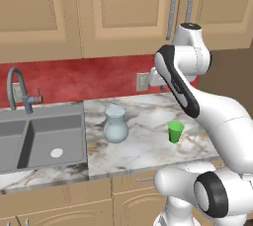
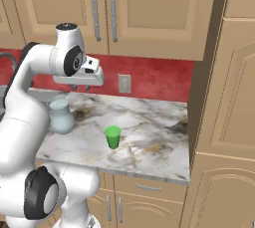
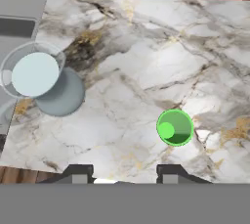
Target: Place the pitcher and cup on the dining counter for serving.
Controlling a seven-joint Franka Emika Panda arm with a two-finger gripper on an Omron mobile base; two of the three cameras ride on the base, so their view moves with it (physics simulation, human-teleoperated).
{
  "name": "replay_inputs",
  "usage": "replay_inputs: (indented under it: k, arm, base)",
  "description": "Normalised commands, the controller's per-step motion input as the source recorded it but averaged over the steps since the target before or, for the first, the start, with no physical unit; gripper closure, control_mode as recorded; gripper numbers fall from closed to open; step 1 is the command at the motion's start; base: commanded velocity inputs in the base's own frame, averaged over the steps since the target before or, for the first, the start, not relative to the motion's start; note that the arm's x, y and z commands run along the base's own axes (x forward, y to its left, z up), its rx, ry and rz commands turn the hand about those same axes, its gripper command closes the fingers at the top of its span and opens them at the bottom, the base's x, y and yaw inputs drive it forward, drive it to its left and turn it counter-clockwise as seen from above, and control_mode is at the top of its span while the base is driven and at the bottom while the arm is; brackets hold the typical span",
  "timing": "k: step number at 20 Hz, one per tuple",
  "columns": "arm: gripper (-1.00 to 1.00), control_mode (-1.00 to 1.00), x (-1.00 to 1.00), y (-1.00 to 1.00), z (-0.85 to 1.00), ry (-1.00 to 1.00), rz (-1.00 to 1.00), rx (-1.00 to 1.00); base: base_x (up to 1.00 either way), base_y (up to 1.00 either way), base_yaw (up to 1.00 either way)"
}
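I hold the gripper [image 3: 124, 171] high, jaws apart and empty, to survey both targets from above: the pitcher [image 3: 41, 78] at left by the sink [image 1: 29, 136], the cup [image 3: 175, 127] lower right, both upright on the counter [image 3: 146, 61].

- Even, bright, flat rendered light; no glare, no blown highlights.
- No shadow under the pitcher [image 3: 41, 78], at left of the hand view.
- Low resolution softens edges; cup [image 3: 175, 127] stays crisp-coloured.
- No edge distortion visible.
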Motion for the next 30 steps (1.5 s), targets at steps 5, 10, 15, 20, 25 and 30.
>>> replay_inputs:
  k: [5,10,15,20,25,30]
  arm:
    - [-1.00,-1.00,-0.46,-0.26,-0.15,0.00,-0.10,0.01]
    - [-1.00,-1.00,-0.82,-0.93,-0.50,0.05,-0.18,0.14]
    - [-1.00,-1.00,-0.36,-0.96,-0.83,0.20,-0.24,0.19]
    - [-1.00,-1.00,0.37,-0.57,-0.41,0.14,-0.23,0.12]
    - [-1.00,-1.00,0.60,-0.23,-0.12,0.13,-0.11,0.00]
    - [-1.00,-1.00,0.44,-0.03,-0.20,0.09,-0.06,0.00]
  base:
    - [0.00,0.00,0.00]
    - [0.00,0.00,0.00]
    - [0.00,0.00,0.00]
    - [0.00,0.00,0.00]
    - [0.00,0.00,0.00]
    - [0.00,0.00,0.00]
